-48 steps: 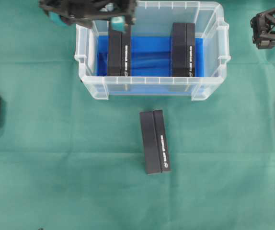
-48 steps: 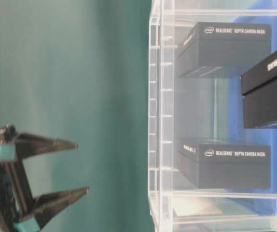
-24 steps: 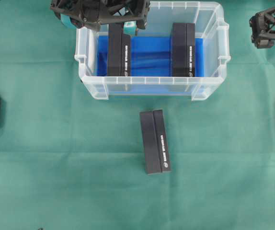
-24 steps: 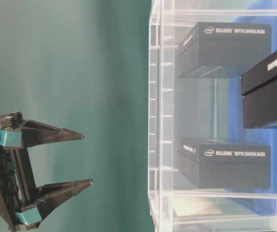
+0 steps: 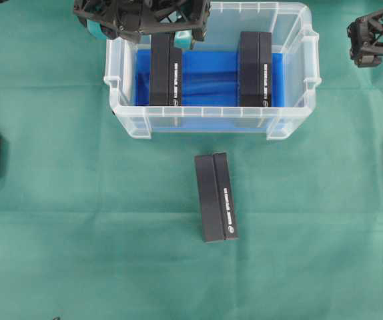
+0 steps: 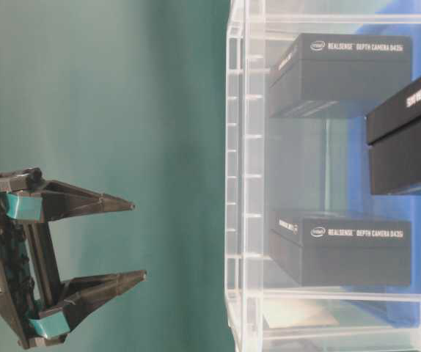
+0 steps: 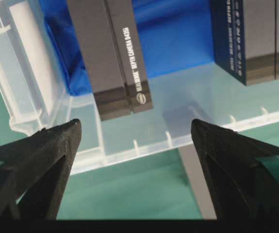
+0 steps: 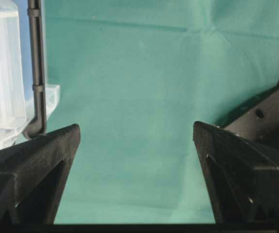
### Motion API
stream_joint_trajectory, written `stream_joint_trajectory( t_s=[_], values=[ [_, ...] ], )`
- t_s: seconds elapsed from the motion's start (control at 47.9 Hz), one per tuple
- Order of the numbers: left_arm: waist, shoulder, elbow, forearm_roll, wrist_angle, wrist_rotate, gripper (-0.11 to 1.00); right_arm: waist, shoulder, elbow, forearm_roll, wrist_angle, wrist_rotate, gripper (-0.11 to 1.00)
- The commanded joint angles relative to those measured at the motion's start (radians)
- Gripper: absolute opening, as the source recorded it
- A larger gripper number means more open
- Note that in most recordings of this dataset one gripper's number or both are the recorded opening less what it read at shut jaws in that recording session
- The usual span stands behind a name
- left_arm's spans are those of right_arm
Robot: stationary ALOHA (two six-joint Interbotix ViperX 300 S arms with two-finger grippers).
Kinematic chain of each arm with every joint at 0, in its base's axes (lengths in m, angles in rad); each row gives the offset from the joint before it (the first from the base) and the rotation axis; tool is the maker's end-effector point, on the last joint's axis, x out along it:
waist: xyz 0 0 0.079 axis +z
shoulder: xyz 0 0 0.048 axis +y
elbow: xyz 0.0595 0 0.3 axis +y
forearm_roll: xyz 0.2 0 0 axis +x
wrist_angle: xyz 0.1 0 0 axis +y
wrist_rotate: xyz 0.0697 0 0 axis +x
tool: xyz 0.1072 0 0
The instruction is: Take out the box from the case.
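Three dark boxes were in play. Nearest the bottom of the overhead view, one box already lay out on the green cloth, just below the case and apart from it. Further up, the clear case sat in the upper middle of the frame, a blue lining on its floor and two boxes inside: the left box toward its left side and the right box toward its right, well apart from each other.

At the top left of that frame, the left gripper hung over the case's far rim, right above the far end of the left box. Its wrist view showed the fingers spread wide with nothing between them, the left box framed just beyond the tips. In the table-level view the left gripper stood clear of the case wall, jaws apart.

Far off at the upper right, the right gripper sat parked away from the case, released and empty, only cloth ahead of it in its own view.

By my read, the approach to the left box was underway; next the left gripper would need to drop, straddle the box's narrow width and close.

Count: three boxes, one case, two grippers.
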Motion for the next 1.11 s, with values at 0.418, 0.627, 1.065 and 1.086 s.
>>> stream_joint_trajectory(
  t_s=[0.418, 0.627, 1.065, 1.086],
  values=[
    [0.002, -0.014, -0.023, 0.017, -0.006, -0.002, 0.94, -0.002, -0.003, -0.009, 0.002, -0.003, 0.000, 0.92],
    [0.002, -0.014, -0.021, 0.015, -0.008, -0.002, 0.94, -0.002, -0.003, -0.009, 0.003, -0.005, -0.002, 0.92],
    [0.002, 0.000, -0.006, 0.017, -0.017, -0.002, 0.94, 0.005, -0.003, -0.009, 0.002, -0.005, -0.002, 0.92],
    [0.002, 0.002, -0.003, 0.015, -0.018, -0.002, 0.94, 0.005, -0.003, -0.009, 0.003, -0.003, -0.002, 0.92]
  ],
)
